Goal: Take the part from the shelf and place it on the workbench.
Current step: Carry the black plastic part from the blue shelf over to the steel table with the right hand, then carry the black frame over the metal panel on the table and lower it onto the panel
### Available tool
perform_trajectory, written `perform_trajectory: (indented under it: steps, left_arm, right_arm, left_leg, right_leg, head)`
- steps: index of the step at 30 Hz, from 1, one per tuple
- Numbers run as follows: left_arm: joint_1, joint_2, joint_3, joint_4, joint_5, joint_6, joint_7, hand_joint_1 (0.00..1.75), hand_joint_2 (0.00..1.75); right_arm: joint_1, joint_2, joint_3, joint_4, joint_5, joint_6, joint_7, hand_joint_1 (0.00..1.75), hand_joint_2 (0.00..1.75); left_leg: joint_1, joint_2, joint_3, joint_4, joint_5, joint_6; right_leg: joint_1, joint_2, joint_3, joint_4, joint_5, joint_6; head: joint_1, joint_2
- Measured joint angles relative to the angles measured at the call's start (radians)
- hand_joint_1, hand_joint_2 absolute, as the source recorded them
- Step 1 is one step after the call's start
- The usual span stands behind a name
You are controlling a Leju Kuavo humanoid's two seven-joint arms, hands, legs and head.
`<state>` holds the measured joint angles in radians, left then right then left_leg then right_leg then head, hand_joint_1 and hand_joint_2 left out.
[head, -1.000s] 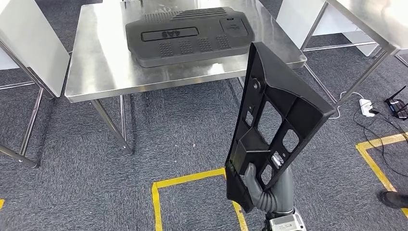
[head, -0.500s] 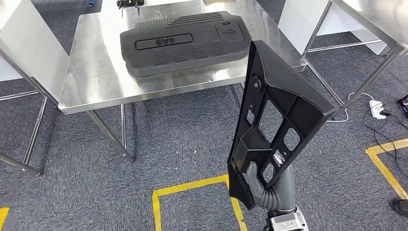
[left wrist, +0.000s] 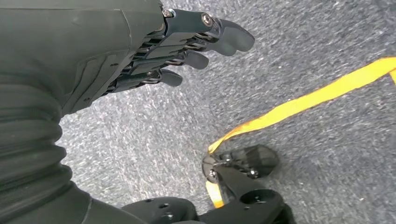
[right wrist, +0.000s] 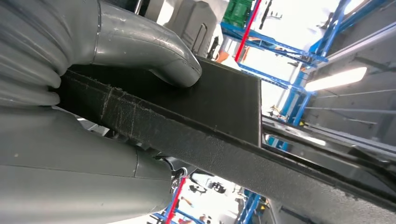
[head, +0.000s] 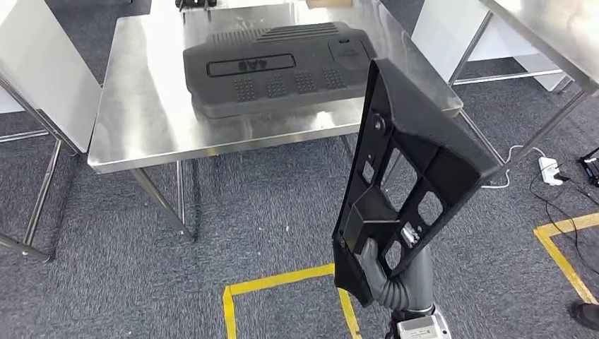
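My right hand (head: pixel 385 272) grips a long black plastic part (head: pixel 402 169) by its lower end and holds it upright, ribs and cut-outs facing me. In the right wrist view the grey thumb (right wrist: pixel 154 51) presses on the part's flat face (right wrist: pixel 219 98). The steel workbench (head: pixel 141 120) stands ahead beyond the carpet. A large black moulded panel (head: pixel 275 63) lies on it. My left hand (left wrist: pixel 182 42) hangs over the carpet with its fingers apart and nothing in them.
White-panelled steel tables stand at the far left (head: pixel 42 63) and far right (head: pixel 544 28). Yellow floor tape (head: pixel 275 282) marks a box on the grey carpet in front of me. A white power strip (head: pixel 549 169) with cables lies on the floor at the right.
The whole view has shifted between the frames: the workbench sits slightly lower and to the right in the picture than half a second ago. The part stays upright in my right hand.
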<state>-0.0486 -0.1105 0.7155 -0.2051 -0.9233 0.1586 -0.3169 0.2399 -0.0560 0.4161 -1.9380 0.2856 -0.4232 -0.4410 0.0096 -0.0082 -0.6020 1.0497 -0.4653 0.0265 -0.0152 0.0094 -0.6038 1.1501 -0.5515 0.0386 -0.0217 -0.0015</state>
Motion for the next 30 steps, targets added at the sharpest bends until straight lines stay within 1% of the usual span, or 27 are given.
perform_trajectory:
  steps: [1,2,3,4,5,6,7,8,10,11,12,13,14,16,17,18,19,20,21,22,23,24,25,27,28,29,30]
  left_arm:
    - [0.001,0.0,0.001,0.0,0.0,0.0,0.0,0.0,1.75]
    - [0.001,0.0,0.001,0.0,-0.001,0.0,0.0,0.0,1.75]
    - [0.002,0.0,0.002,0.0,-0.001,0.0,0.0,0.0,1.75]
    - [0.003,0.0,0.002,0.0,-0.001,0.0,0.0,0.0,1.75]
    - [0.003,0.0,0.002,0.0,-0.001,-0.001,0.0,0.0,1.75]
    - [0.003,0.0,0.002,0.0,-0.001,-0.002,0.0,0.0,1.75]
    - [0.003,0.0,0.002,0.0,-0.001,-0.003,0.0,0.0,1.75]
    - [0.002,0.0,0.002,0.0,-0.001,-0.004,0.0,0.0,1.75]
    - [0.001,0.001,0.002,0.0,0.0,-0.007,0.0,0.0,1.75]
    - [0.002,0.002,0.003,-0.001,0.0,-0.008,0.001,0.0,1.75]
    - [0.002,0.004,0.003,-0.001,0.001,-0.009,0.003,0.0,1.75]
    - [0.003,0.005,0.004,-0.001,0.002,-0.011,0.006,0.0,1.75]
    - [0.004,0.007,0.006,-0.001,0.003,-0.013,0.009,0.0,1.75]
    - [0.006,0.009,0.011,-0.001,0.005,-0.018,0.014,0.0,1.75]
    - [0.008,0.011,0.013,-0.001,0.006,-0.02,0.016,0.0,1.75]
    - [0.01,0.012,0.015,-0.001,0.007,-0.021,0.018,0.0,1.75]
    - [0.012,0.014,0.017,-0.001,0.01,-0.021,0.02,0.0,1.75]
    - [0.012,0.017,0.019,-0.001,0.012,-0.022,0.022,0.0,1.75]
    - [0.014,0.02,0.022,-0.001,0.013,-0.023,0.024,0.0,1.75]
    - [0.014,0.022,0.025,-0.001,0.014,-0.023,0.026,0.0,1.75]
    - [0.014,0.023,0.027,-0.001,0.014,-0.024,0.027,0.0,1.75]
    - [0.014,0.024,0.028,-0.001,0.015,-0.024,0.028,0.0,1.75]
    - [0.013,0.025,0.029,-0.001,0.015,-0.024,0.029,0.0,1.75]
    - [0.015,0.025,0.03,-0.001,0.015,-0.023,0.031,0.0,1.75]
    - [0.016,0.025,0.031,-0.001,0.015,-0.023,0.032,0.0,1.75]
    - [0.016,0.025,0.031,-0.001,0.015,-0.023,0.033,0.0,1.75]
    - [0.016,0.025,0.031,-0.001,0.015,-0.023,0.033,0.0,1.75]
  right_arm:
    - [0.001,0.0,0.0,0.0,0.001,0.0,0.0,1.75,1.75]
    - [0.002,0.0,0.0,0.0,0.001,-0.001,-0.001,1.75,1.75]
    - [0.003,0.0,0.0,0.0,0.002,-0.001,-0.001,1.75,1.75]
    - [0.004,0.0,0.0,0.0,0.003,-0.001,-0.001,1.75,1.75]
    - [0.004,0.0,0.0,0.0,0.003,-0.001,-0.001,1.75,1.75]
    - [0.004,0.0,0.0,0.0,0.004,-0.001,-0.001,1.75,1.75]
    - [0.004,0.0,0.0,0.0,0.004,-0.001,-0.001,1.75,1.75]
    - [0.004,0.001,0.0,0.0,0.004,-0.001,-0.001,1.75,1.75]
    - [0.004,0.001,0.0,0.0,0.006,0.0,-0.002,1.75,1.75]
    - [0.004,0.002,0.001,0.0,0.008,0.0,-0.002,1.75,1.75]
    - [0.004,0.002,0.002,0.0,0.011,0.001,-0.002,1.75,1.75]
    - [0.004,0.004,0.004,-0.001,0.014,0.003,-0.002,1.75,1.75]
    - [0.004,0.006,0.007,-0.001,0.018,0.005,-0.002,1.75,1.75]
    - [0.003,0.01,0.014,0.0,0.023,0.009,-0.001,1.75,1.75]
    - [0.003,0.012,0.017,0.0,0.026,0.01,0.0,1.75,1.75]
    - [0.003,0.013,0.019,0.001,0.028,0.011,0.001,1.75,1.75]
    - [0.003,0.015,0.02,0.002,0.029,0.011,0.002,1.75,1.75]
    - [0.003,0.018,0.021,0.003,0.032,0.012,0.004,1.75,1.75]
    - [0.002,0.02,0.024,0.005,0.034,0.012,0.006,1.75,1.75]
    - [0.001,0.023,0.026,0.006,0.036,0.013,0.007,1.75,1.75]
    - [0.0,0.025,0.029,0.007,0.038,0.013,0.008,1.75,1.75]
    - [-0.002,0.027,0.032,0.009,0.039,0.014,0.008,1.75,1.75]
    - [-0.003,0.028,0.034,0.01,0.041,0.014,0.009,1.75,1.75]
    - [-0.005,0.031,0.037,0.012,0.043,0.014,0.01,1.75,1.75]
    - [-0.007,0.031,0.038,0.012,0.044,0.014,0.009,1.75,1.75]
    - [-0.009,0.032,0.038,0.013,0.045,0.014,0.009,1.75,1.75]
    - [-0.011,0.032,0.039,0.014,0.046,0.013,0.009,1.75,1.75]
  left_leg:
    - [0.002,0.0,0.007,-0.005,-0.004,0.008]
    - [0.002,-0.001,0.013,-0.005,-0.01,0.013]
    - [0.002,-0.002,0.02,-0.005,-0.016,0.013]
    - [0.002,-0.003,0.028,-0.005,-0.021,0.012]
    - [0.002,-0.004,0.037,-0.005,-0.028,0.01]
    - [0.0,-0.005,0.045,-0.006,-0.035,0.006]
    - [-0.002,-0.006,0.05,-0.006,-0.041,0.001]
    - [-0.004,-0.007,0.053,-0.007,-0.046,-0.004]
    - [-0.005,-0.007,0.057,-0.013,-0.051,-0.014]
    - [-0.004,-0.005,0.06,-0.013,-0.053,-0.018]
    - [-0.002,-0.004,0.06,-0.004,-0.06,-0.024]
    - [-0.002,-0.002,0.05,0.025,-0.074,-0.029]
    - [0.0,0.0,0.026,0.077,-0.098,-0.033]
    - [0.001,0.001,-0.052,0.214,-0.15,-0.04]
    - [0.002,0.001,-0.086,0.263,-0.158,-0.042]
    - [0.002,0.001,-0.105,0.276,-0.145,-0.042]
    - [0.002,0.002,-0.102,0.248,-0.111,-0.041]
    - [0.002,0.002,-0.082,0.187,-0.064,-0.039]
    - [0.002,0.003,-0.054,0.117,-0.022,-0.035]
    - [0.0,0.003,-0.029,0.056,0.006,-0.031]
    - [-0.002,0.003,-0.013,0.016,0.017,-0.027]
    - [-0.005,0.003,-0.008,0.002,0.015,-0.023]
    - [-0.008,0.002,-0.008,-0.003,0.011,-0.019]
    - [-0.005,0.001,-0.002,-0.011,0.012,-0.008]
    - [-0.002,0.001,0.004,-0.017,0.012,-0.003]
    - [0.001,0.001,0.01,-0.022,0.012,0.002]
    - [0.001,0.001,0.014,-0.024,0.009,0.006]
  right_leg:
    - [0.0,-0.001,-0.054,0.081,-0.021,0.002]
    - [0.001,-0.002,-0.106,0.153,-0.031,0.005]
    - [0.0,-0.002,-0.119,0.151,-0.012,0.013]
    - [0.0,-0.003,-0.111,0.109,0.023,0.023]
    - [-0.001,-0.004,-0.088,0.038,0.065,0.031]
    - [0.001,-0.006,-0.061,-0.031,0.098,0.033]
    - [0.002,-0.008,-0.039,-0.083,0.119,0.03]
    - [0.005,-0.009,-0.026,-0.112,0.128,0.023]
    - [0.009,-0.007,-0.02,-0.12,0.126,0.005]
    - [0.006,-0.007,-0.016,-0.122,0.125,-0.002]
    - [0.003,-0.006,-0.01,-0.126,0.123,-0.01]
    - [-0.001,-0.007,-0.003,-0.129,0.12,-0.017]
    - [-0.003,-0.007,0.006,-0.131,0.116,-0.024]
    - [0.0,-0.008,0.018,-0.131,0.107,-0.037]
    - [0.001,-0.008,0.024,-0.131,0.102,-0.04]
    - [0.002,-0.007,0.03,-0.131,0.097,-0.041]
    - [0.002,-0.005,0.038,-0.131,0.092,-0.04]
    - [0.002,-0.003,0.048,-0.131,0.085,-0.038]
    - [0.003,-0.002,0.054,-0.131,0.079,-0.035]
    - [0.006,0.0,0.059,-0.129,0.072,-0.031]
    - [0.008,0.0,0.061,-0.13,0.067,-0.025]
    - [0.01,0.001,0.061,-0.131,0.064,-0.02]
    - [0.011,0.001,0.064,-0.133,0.062,-0.015]
    - [0.011,0.0,0.063,-0.131,0.057,-0.005]
    - [0.012,-0.001,0.053,-0.11,0.047,-0.002]
    - [0.012,-0.002,0.032,-0.068,0.031,-0.001]
    - [0.01,-0.003,-0.003,-0.006,0.01,-0.001]
  head:
    - [0.002,0.0]
    - [0.004,0.0]
    - [0.005,0.0]
    - [0.005,0.0]
    - [0.006,0.0]
    - [0.006,0.0]
    - [0.006,0.0]
    - [0.006,0.0]
    - [0.006,0.0]
    - [0.006,0.0]
    - [0.005,0.0]
    - [0.003,0.0]
    - [0.001,0.0]
    - [0.0,0.0]
    - [0.0,0.0]
    - [0.0,0.0]
    - [0.0,0.0]
    - [0.0,0.0]
    - [-0.001,0.0]
    - [-0.001,0.0]
    - [-0.001,0.0]
    - [-0.001,0.0]
    - [-0.002,0.0]
    - [-0.001,0.0]
    - [0.002,0.0]
    - [0.005,0.0]
    - [0.008,0.0]
